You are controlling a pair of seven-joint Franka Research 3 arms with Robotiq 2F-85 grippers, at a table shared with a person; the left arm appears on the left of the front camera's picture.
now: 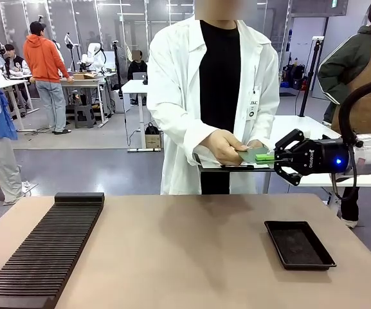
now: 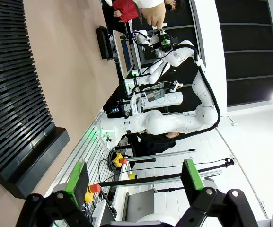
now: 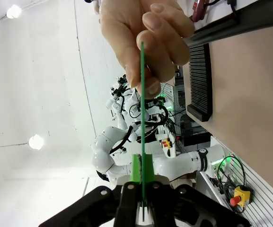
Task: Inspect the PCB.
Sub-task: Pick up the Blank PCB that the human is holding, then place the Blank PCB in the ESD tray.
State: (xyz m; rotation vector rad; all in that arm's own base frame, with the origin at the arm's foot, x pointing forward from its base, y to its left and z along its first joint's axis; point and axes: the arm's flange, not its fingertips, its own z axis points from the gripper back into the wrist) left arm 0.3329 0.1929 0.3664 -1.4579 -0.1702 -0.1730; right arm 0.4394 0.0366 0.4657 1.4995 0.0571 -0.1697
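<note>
**Clerk:** Entry 1, the task's item?

**Keeper:** PCB (image 1: 254, 154). 1 thin green board, held flat in the air, clear of the counter (image 1: 185, 257). It sits just toward 3 o'clock from the middle of the front view. The right wrist view shows it edge-on, a thin green line running from 6 o'clock up toward 12 o'clock.

**Clerk:** Holders?

**Keeper:** 2. The right end effector (image 1: 269, 156) reaches in level from 3 o'clock. Its green pads are pressed together on the board's near end, pinching it. The person's hand (image 1: 227, 147) comes in from the board's 9 o'clock side and grips the opposite end between thumb and fingers.

**Clerk:** Entry 2?

**Keeper:** Left end effector (image 2: 134, 182). Its jaws are spread wide, the 2 green pads well apart with nothing between them.

**Clerk:** Entry 3?

**Keeper:** Tray (image 1: 299, 244). 1 shallow black rectangular tray, lying flat on the counter at 4 o'clock in the front view. It is below the right end effector and well apart from the PCB.

**Clerk:** Entry 4?

**Keeper:** Rack (image 1: 44, 251). 1 long black slotted rack, lying on the counter at 8 o'clock in the front view, well apart from the tray. In the left wrist view it runs along the 9 o'clock side.

**Clerk:** Entry 5?

**Keeper:** Lab coat (image 1: 185, 96). 1, white, worn open over a black top by the person standing at 12 o'clock on the counter's far side.
</note>
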